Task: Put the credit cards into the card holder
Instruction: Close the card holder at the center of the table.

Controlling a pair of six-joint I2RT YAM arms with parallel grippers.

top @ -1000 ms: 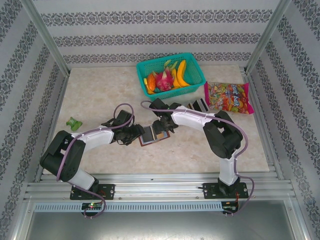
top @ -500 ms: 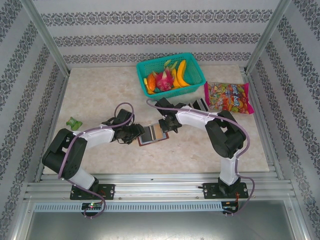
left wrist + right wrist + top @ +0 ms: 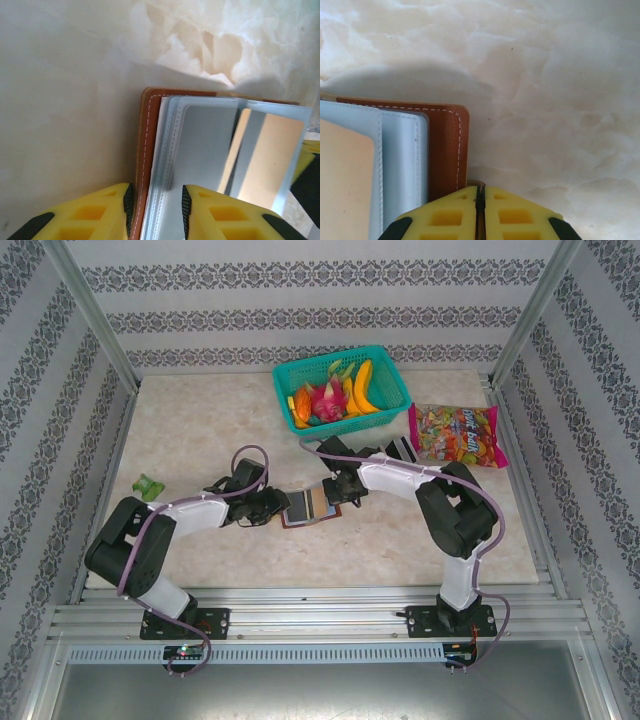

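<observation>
The card holder lies open on the table, a brown cover with grey-blue sleeves. A yellowish-tan credit card sits in a sleeve. Two dark credit cards lie beside the sweets bag. My left gripper is at the holder's left edge, its jaws part open around the cover and sleeve edges. My right gripper is at the holder's right edge. Its fingers are pressed together on the small brown snap tab.
A teal basket of toy fruit stands at the back. A colourful sweets bag lies at the right, close to the loose cards. A small green object lies at the left. Patterned walls ring the marble-look table.
The left gripper has partly closed, the right one fully on the snap tab. The right gripper has moved slightly at the holder's right edge. The holder has shifted slightly right.
</observation>
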